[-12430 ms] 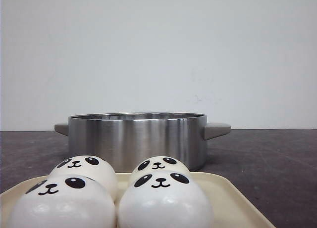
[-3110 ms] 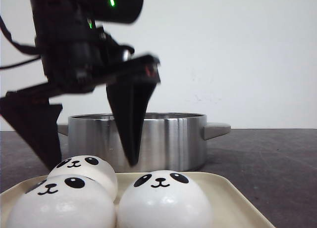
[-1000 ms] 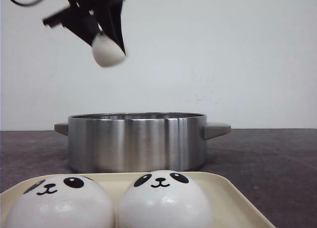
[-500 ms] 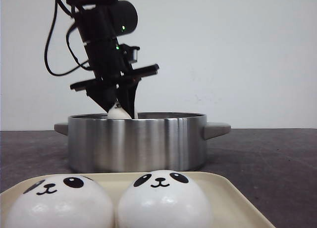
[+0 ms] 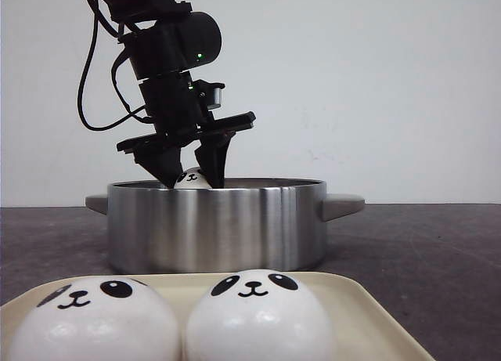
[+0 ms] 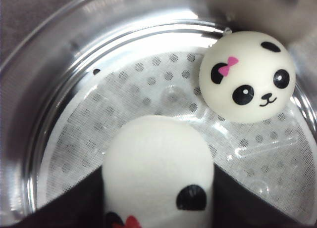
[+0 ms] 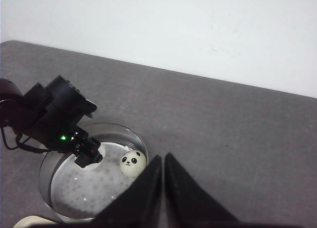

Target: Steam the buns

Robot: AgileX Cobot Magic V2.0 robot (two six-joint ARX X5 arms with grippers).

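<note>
My left gripper [image 5: 192,184] hangs at the rim of the steel pot [image 5: 215,224], shut on a white panda bun [image 5: 193,178]. In the left wrist view the held bun [image 6: 158,163] is squeezed between the dark fingers [image 6: 69,208] above the pot's perforated liner [image 6: 138,99]. Another bun [image 6: 245,82] with a pink bow lies on that liner by the wall. Two more buns [image 5: 98,318] [image 5: 258,312] sit on the cream tray [image 5: 368,314] at the front. My right gripper [image 7: 163,157] is shut and empty, high above the table to the pot's right.
The pot has a handle on each side [image 5: 342,205]. Dark grey table top [image 5: 423,251] stretches to the right of the pot and the tray. A white wall stands behind. The right wrist view looks down on the pot [image 7: 64,188] and the left arm [image 7: 49,114].
Within the last second my left gripper barely moved at the pot's rim, carrying the bun. The two buns on the tray have not moved.
</note>
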